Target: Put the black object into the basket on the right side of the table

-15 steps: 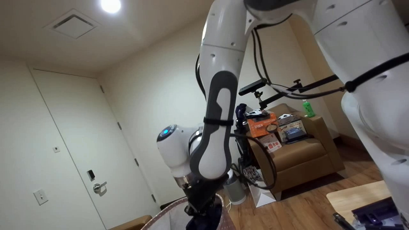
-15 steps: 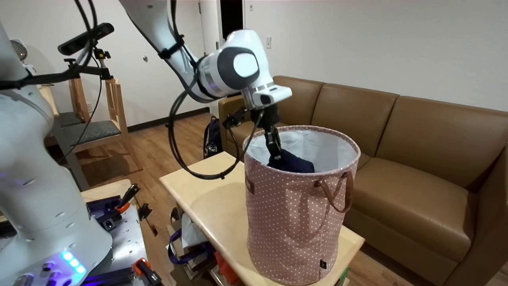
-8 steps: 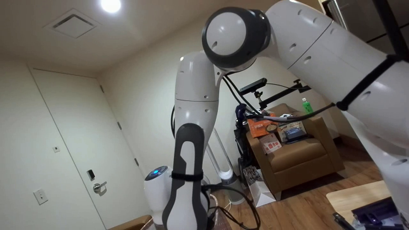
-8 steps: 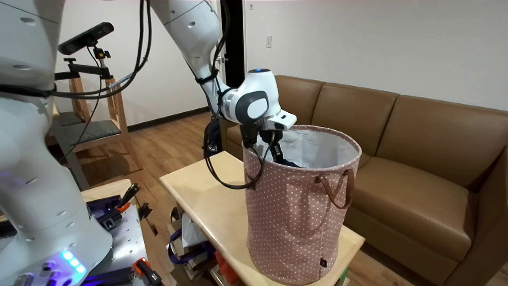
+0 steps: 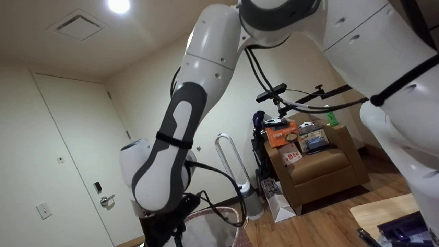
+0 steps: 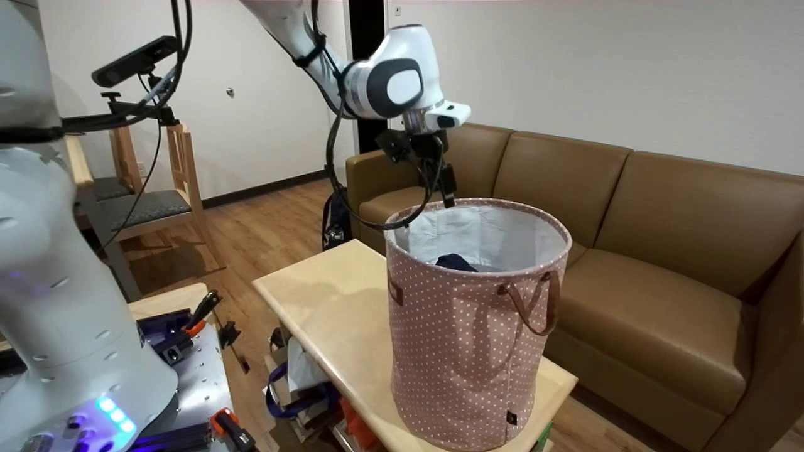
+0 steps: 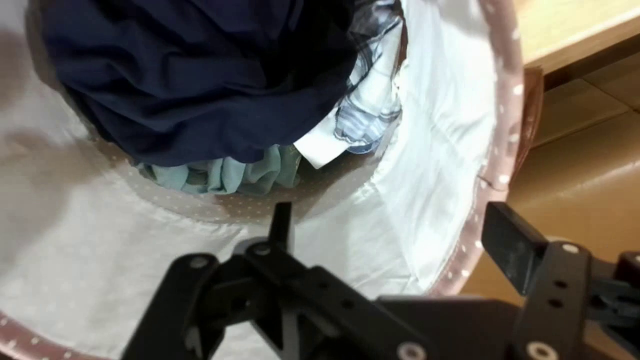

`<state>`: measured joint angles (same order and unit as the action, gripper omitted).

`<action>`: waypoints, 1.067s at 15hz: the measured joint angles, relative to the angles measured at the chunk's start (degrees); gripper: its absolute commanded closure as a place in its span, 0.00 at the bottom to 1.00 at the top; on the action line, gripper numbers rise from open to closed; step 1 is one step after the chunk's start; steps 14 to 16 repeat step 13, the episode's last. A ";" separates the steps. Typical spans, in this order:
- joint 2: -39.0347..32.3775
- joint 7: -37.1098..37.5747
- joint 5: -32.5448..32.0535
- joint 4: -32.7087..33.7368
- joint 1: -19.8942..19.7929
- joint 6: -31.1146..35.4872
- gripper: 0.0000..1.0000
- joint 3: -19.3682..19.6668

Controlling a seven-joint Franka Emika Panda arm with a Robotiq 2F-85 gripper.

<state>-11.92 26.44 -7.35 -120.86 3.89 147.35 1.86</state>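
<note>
The black object, a dark navy-black cloth [image 7: 200, 95], lies loosely inside the basket on top of other fabric. Only a small hump of this cloth [image 6: 455, 262] shows over the front rim in an exterior view. The basket [image 6: 465, 351] is tall, pink with white dots, lined in white, with brown handles. My gripper [image 6: 447, 199] hangs over the far rim, above and apart from the cloth. In the wrist view, the jaws of the gripper [image 7: 391, 220] stand wide apart with nothing between them.
A light wooden table [image 6: 326, 295] carries the basket. Behind it stands a brown sofa [image 6: 653, 270]. Pale green fabric [image 7: 225, 175] and patterned fabric [image 7: 372, 115] lie under the cloth. A cable loop [image 6: 377, 223] hangs from the arm near the rim.
One second ago the gripper held the dark cloth at the basket's rim, then dipped lower inside. Now the jaws have let go, the cloth rests in the basket, and the arm has risen.
</note>
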 measured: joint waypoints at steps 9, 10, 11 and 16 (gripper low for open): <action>14.44 -1.80 -7.18 4.08 4.75 -19.55 0.00 -7.67; 13.43 -2.58 -7.18 5.36 5.67 -19.80 0.00 -9.16; 11.87 -3.67 -7.14 6.79 6.54 -19.80 0.00 -10.42; 8.58 -4.48 -7.14 9.30 7.58 -19.80 0.00 -11.52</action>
